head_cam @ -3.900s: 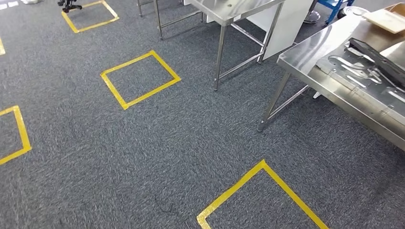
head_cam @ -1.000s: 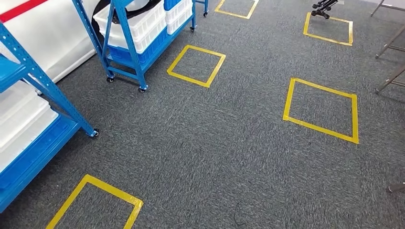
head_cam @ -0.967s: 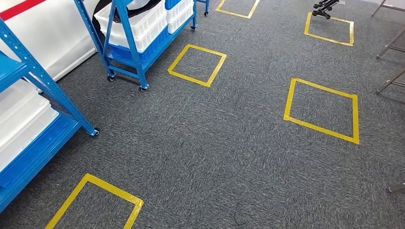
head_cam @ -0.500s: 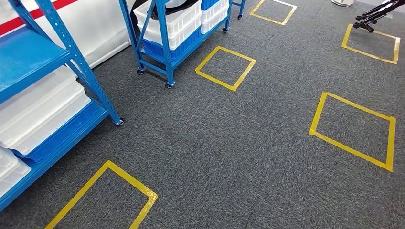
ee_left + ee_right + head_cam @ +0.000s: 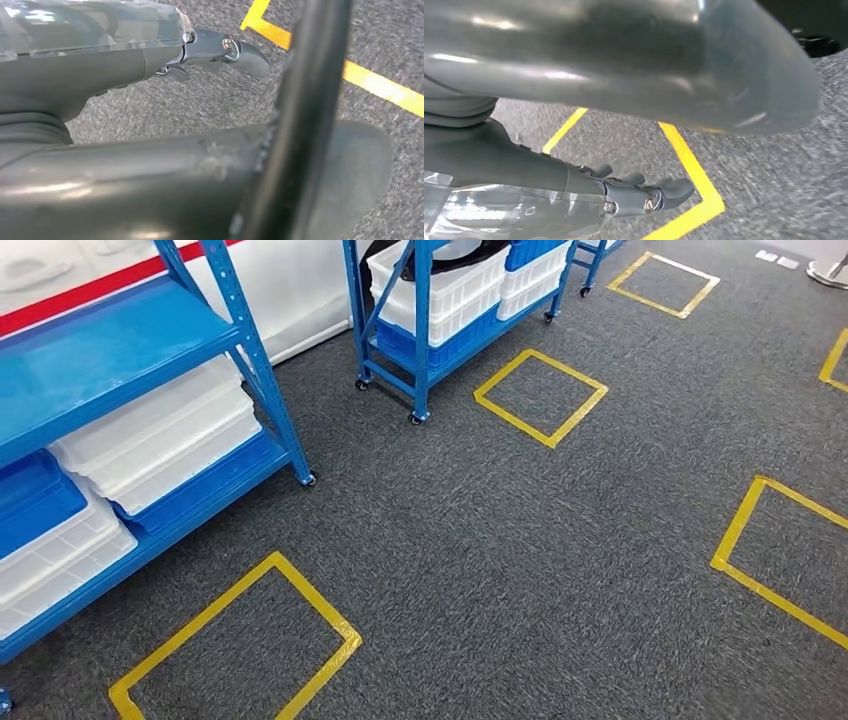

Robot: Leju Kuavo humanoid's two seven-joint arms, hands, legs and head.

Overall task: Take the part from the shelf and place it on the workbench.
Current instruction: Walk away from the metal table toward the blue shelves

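Two blue shelves, no part in either hand.
Head view showed two blue metal shelving units (image 5: 150,350) (image 5: 420,330) holding white plastic crates (image 5: 160,440) on grey carpet (image 5: 500,540), with five yellow tape squares (image 5: 540,395); the part could not be made out. Left wrist view: left hand (image 5: 220,52) held nothing, fingers loosely extended. Right wrist view: right hand (image 5: 644,197) likewise.

Left hand (image 5: 220,55) and right hand (image 5: 639,197) hang empty, fingers seemingly loosely extended.

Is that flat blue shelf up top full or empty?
Empty, as far as it shows. The top blue shelf is bare, while white bins sit stacked on the level below it.
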